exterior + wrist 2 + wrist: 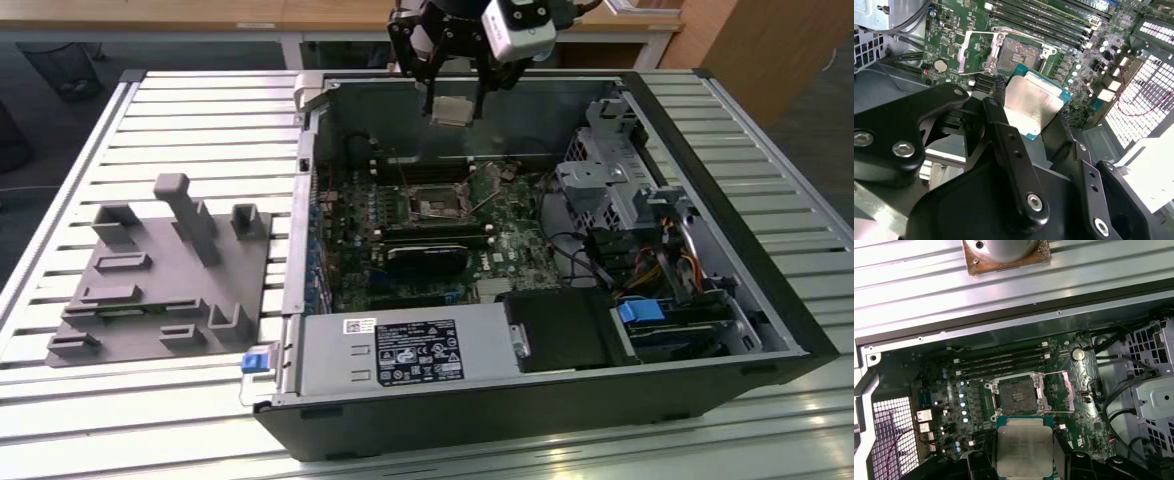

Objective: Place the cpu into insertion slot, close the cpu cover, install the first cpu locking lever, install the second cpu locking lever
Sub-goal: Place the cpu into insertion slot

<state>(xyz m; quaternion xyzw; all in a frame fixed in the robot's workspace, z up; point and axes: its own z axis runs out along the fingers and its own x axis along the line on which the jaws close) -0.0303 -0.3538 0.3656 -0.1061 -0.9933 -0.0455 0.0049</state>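
On the exterior view's left, a grey moulded holder (160, 275) sits near the left edge of the slatted table (134, 420), apart from the open computer case (534, 415). Next comes my gripper (454, 98), hanging over the case's far wall, high above the green board (514, 255). My fingers (1004, 135) are open most of the way and pinch two opposite edges of the cpu (451, 112). I hold the chip flat, with its silver top facing the wrist cameras in both wrist views (1034, 102) (1024, 450).

The insertion slot (434, 203) lies in the middle of the board, well below the chip and not touching it. In the first wrist view its dark recess (1015, 395) is uncovered, and the chip sits just beside it in the picture. The cpu cover (1059, 392) is swung open and rests on the board against one side of the socket. The long memory slots (1004, 360) run along another side. Towards the case's right wall are a metal drive cage (601, 180) and loose cables (641, 268).
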